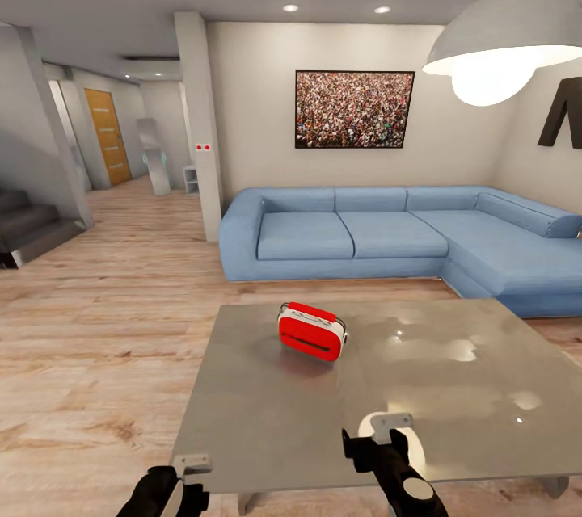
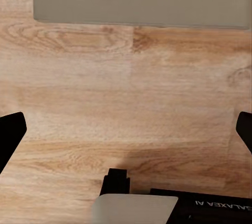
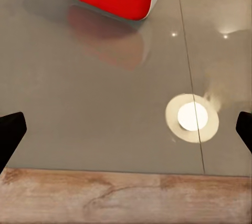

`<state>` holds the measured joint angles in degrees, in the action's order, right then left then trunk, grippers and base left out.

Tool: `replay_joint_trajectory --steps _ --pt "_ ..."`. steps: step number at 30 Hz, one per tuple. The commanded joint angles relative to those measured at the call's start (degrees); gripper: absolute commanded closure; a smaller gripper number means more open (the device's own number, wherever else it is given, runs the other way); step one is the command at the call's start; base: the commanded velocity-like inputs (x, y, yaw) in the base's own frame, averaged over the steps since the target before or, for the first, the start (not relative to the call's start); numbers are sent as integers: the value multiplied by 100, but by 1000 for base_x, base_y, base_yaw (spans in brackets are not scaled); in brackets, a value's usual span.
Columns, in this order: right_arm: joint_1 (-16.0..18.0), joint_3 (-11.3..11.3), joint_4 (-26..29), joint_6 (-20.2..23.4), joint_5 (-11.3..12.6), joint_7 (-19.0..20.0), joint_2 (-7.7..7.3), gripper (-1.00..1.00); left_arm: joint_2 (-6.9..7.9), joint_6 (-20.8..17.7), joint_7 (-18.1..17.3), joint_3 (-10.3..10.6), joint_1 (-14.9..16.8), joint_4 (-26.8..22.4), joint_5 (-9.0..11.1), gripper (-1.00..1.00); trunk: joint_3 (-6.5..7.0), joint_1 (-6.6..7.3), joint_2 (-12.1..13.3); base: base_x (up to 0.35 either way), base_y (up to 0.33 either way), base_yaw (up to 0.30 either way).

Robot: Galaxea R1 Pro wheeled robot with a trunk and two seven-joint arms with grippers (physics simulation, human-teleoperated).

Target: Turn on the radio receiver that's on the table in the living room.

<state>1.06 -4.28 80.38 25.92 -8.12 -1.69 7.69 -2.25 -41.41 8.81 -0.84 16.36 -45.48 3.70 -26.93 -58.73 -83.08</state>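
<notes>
Living room with light wood floor [image 1: 97, 339], a blue sofa [image 1: 388, 238] against the back wall and a crowd picture [image 1: 354, 109] above it. Up front is the glossy grey table [image 1: 267, 428], and the radio receiver [image 1: 311, 330] sits on it toward the far side, nearer the sofa, dark slot facing the robot.

Looks like the approach step: both arms are low at the near edge. Right gripper [image 1: 377, 438] hovers over the table edge with jaws wide apart, left gripper [image 1: 190, 468] over the floor, jaws apart too. Next I'd guess the right arm needs to reach forward to the radio, which is well apart from it.
</notes>
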Motion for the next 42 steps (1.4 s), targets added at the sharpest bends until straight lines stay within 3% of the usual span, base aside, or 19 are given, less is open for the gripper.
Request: replay_joint_trajectory --steps 1,21,22,24,29,33,42 --pt "0 5 -5 33 -5 -6 -1 -100 -8 0 3 -1 0 -6 0 -100 0 0 0 0 0 0" --pt "504 23 335 675 -23 -16 -21 -100 -159 -269 55 -4 12 -605 -2 -100 0 0 0 0 0 0" --pt "1104 23 338 1864 -23 -16 -21 -100 -160 -280 54 -4 13 -2551 -1 -100 0 0 0 0 0 0" --pt "1230 24 342 1924 -23 -20 -21 -100 -161 -301 53 -4 18 -2724 -1 -100 0 0 0 0 0 0" --pt "1518 24 345 2056 -29 -32 -22 -100 -162 -318 52 -4 97 -2885 -2 -100 0 0 0 0 0 0" --pt "1891 24 342 2441 -38 -58 -22 -100 -155 -322 51 -4 302 -2811 -1 -100 0 0 0 0 0 0" --pt "2730 24 333 2879 -42 -292 -27 -100 -89 -309 51 -11 1029 -2020 -9 -100 0 0 0 0 0 0"
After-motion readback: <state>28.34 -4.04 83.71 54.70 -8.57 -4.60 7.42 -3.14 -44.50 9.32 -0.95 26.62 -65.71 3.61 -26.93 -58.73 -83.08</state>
